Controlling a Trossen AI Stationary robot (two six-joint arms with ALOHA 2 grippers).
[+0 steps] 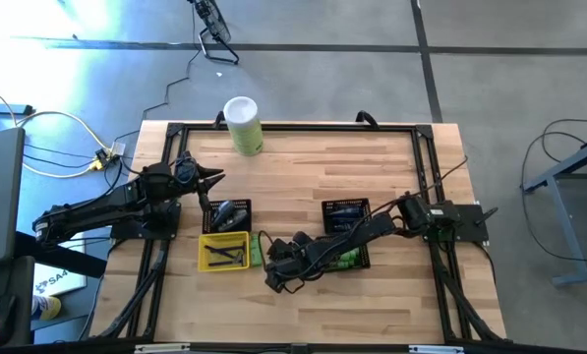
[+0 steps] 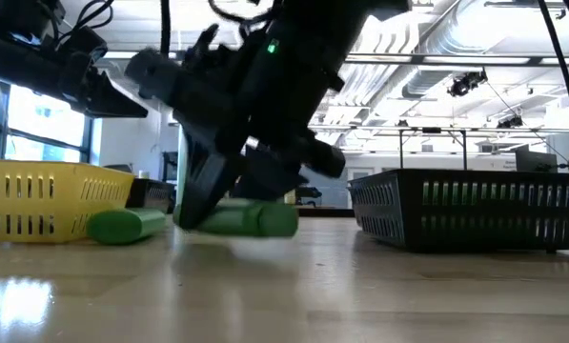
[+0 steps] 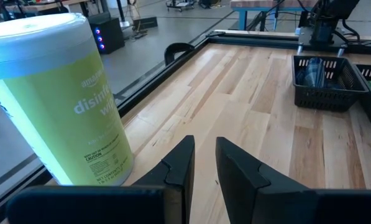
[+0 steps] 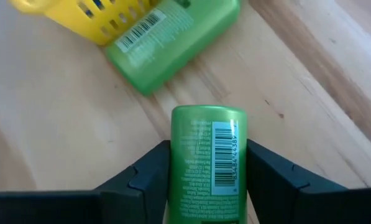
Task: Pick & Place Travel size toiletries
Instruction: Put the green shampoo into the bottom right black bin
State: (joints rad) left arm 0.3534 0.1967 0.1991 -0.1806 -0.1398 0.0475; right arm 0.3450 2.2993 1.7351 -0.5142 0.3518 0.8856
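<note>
Two bright green bottles are near the yellow tray point(image 1: 224, 251). One green bottle point(image 4: 208, 162) sits between the fingers of my right gripper point(image 4: 208, 177), which reaches in low from the table's right point(image 1: 273, 261). The second green bottle point(image 4: 173, 40) lies on its side against the tray's corner point(image 4: 79, 18); in the low view it is the tube point(image 2: 122, 226) farther left. More green items fill a black mesh basket point(image 1: 350, 258). My left gripper point(image 3: 204, 155) waits near the pale-green canister point(image 3: 54, 99), open by a narrow gap. My right gripper has the green bottle pinched between its two fingers, one on each long side point(image 4: 176, 168). The fingers lie along the bottle and come slanting down from the table's right. The bottle point(image 2: 251, 217) is held just off the table in the gripper.
A black basket with dark items point(image 1: 229, 214) stands just beyond the yellow tray, under my left arm. Two more black baskets point(image 1: 347, 211) stand to the right. The tall canister point(image 1: 244, 125) stands at the far edge. Bare wood lies along the near edge.
</note>
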